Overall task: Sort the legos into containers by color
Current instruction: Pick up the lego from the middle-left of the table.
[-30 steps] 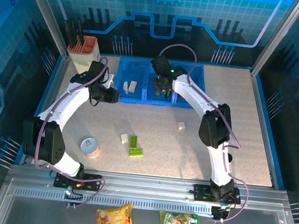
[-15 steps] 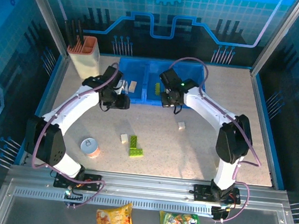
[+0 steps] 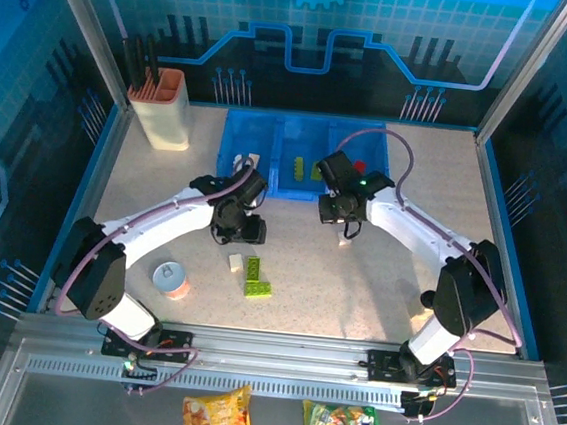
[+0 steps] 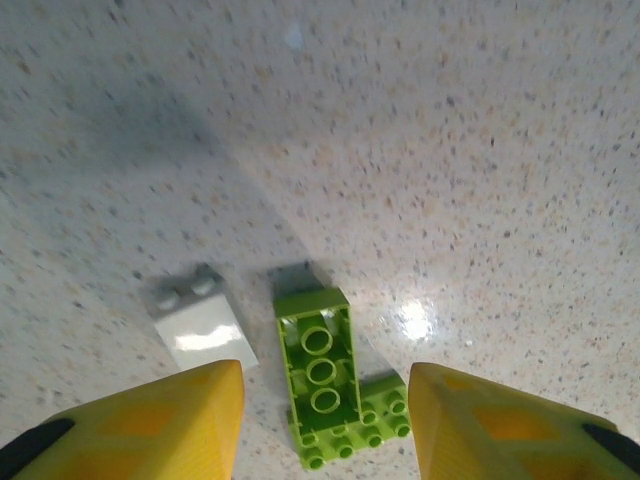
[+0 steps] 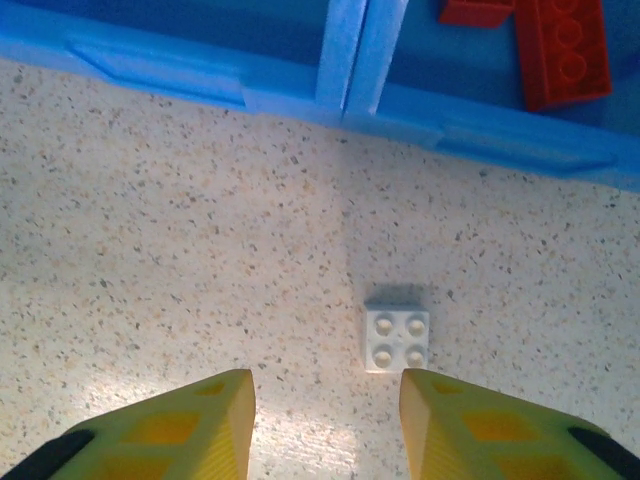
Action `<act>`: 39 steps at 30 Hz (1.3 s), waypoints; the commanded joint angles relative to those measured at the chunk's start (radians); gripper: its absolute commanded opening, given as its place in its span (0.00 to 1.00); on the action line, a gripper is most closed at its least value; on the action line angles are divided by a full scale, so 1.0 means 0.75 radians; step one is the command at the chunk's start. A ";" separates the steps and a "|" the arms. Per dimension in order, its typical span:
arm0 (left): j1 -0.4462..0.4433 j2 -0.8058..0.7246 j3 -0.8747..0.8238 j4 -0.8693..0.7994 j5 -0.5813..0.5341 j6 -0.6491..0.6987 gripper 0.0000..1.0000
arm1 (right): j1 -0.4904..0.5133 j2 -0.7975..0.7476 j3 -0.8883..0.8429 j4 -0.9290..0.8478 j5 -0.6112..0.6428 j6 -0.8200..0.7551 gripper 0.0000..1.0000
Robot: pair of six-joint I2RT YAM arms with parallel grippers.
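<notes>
Legos point(image 3: 254, 268) loose on the table point(image 3: 305, 305): four, being two lime green bricks point(image 4: 322, 365) meeting in an L, one white brick point(image 4: 200, 320) beside them, and one white 2x2 brick point(image 5: 397, 337) near the blue tray point(image 5: 350, 95), whose right bin holds two visible red bricks point(image 5: 560, 55). Left gripper point(image 4: 325, 400) and right gripper point(image 5: 325, 400) hover empty, fingers partly apart.

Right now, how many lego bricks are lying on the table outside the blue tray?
4: a white brick, a long green brick and a second green brick touching it mid-table, plus a square white brick near the blue tray. Arms may hide more.
</notes>
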 commanded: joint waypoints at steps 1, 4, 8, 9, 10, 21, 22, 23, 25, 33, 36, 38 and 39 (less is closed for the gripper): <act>-0.058 0.019 -0.053 0.030 -0.012 -0.123 0.48 | -0.002 -0.059 -0.037 0.011 0.004 0.022 0.43; -0.102 0.036 -0.091 0.058 -0.013 -0.159 0.49 | -0.009 -0.076 -0.056 0.010 0.005 0.022 0.43; -0.146 0.085 -0.111 0.075 -0.015 -0.187 0.50 | -0.010 -0.083 -0.066 0.011 0.000 0.019 0.43; -0.157 0.094 -0.112 0.075 -0.017 -0.188 0.50 | -0.011 -0.083 -0.067 0.011 0.001 0.019 0.43; -0.167 0.106 -0.114 0.072 -0.025 -0.193 0.51 | -0.011 -0.083 -0.070 0.012 0.002 0.016 0.43; -0.217 0.185 -0.161 0.085 -0.052 -0.236 0.54 | -0.013 -0.089 -0.079 0.004 0.004 0.015 0.42; -0.219 0.190 -0.165 0.089 -0.050 -0.236 0.54 | -0.011 -0.089 -0.079 0.004 0.004 0.014 0.42; -0.219 0.195 -0.168 0.093 -0.048 -0.238 0.54 | -0.014 -0.089 -0.077 0.001 0.005 0.014 0.42; -0.223 0.204 -0.170 0.099 -0.046 -0.239 0.53 | -0.014 -0.089 -0.077 0.001 0.007 0.014 0.42; -0.227 0.234 -0.162 0.109 -0.043 -0.236 0.48 | -0.014 -0.094 -0.076 -0.010 0.013 0.014 0.41; -0.226 0.243 -0.164 0.108 -0.045 -0.236 0.48 | -0.013 -0.101 -0.077 -0.014 0.014 0.016 0.41; -0.226 0.244 -0.163 0.108 -0.048 -0.236 0.46 | -0.013 -0.105 -0.079 -0.014 0.016 0.017 0.41; -0.226 0.245 -0.165 0.109 -0.049 -0.235 0.45 | -0.014 -0.107 -0.081 -0.014 0.018 0.016 0.41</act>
